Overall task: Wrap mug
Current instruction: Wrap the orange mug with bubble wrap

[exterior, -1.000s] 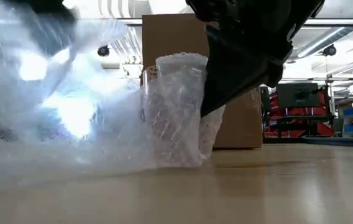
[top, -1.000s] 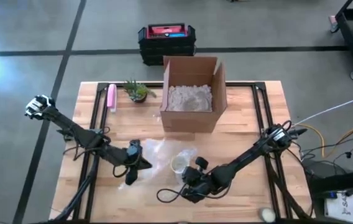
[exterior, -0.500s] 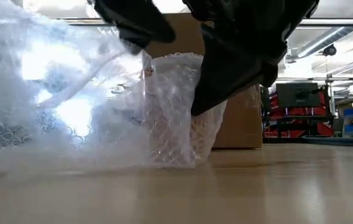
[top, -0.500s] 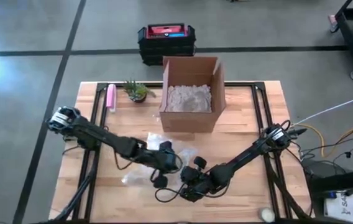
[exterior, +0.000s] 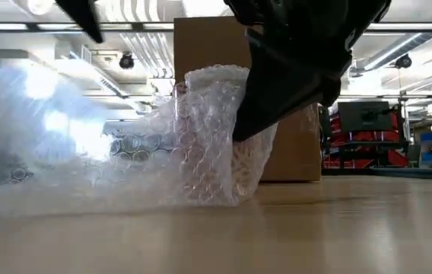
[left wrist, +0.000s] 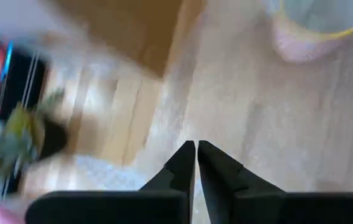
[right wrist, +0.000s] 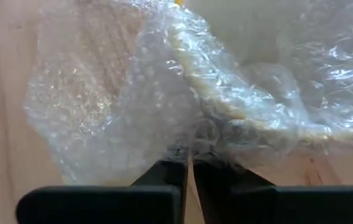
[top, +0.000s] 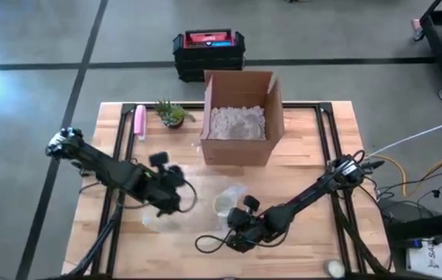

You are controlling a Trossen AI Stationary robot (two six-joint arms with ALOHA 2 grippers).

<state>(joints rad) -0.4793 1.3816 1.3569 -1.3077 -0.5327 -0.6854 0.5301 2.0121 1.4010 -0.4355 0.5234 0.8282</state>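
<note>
Bubble wrap [exterior: 163, 152] leaves the mug's rim showing; the plant [left wrist: 21, 134] is blurred.

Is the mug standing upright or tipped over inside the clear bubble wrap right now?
Upright. The high view shows the pale mug with its round mouth facing up, and the low view shows it standing in the clear bubble wrap.

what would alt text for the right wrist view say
The right gripper, shut, pinches clear bubble wrap bunched against the mug, whose yellow rim shows through the plastic. Bare wooden table lies beside the wrap.
</note>
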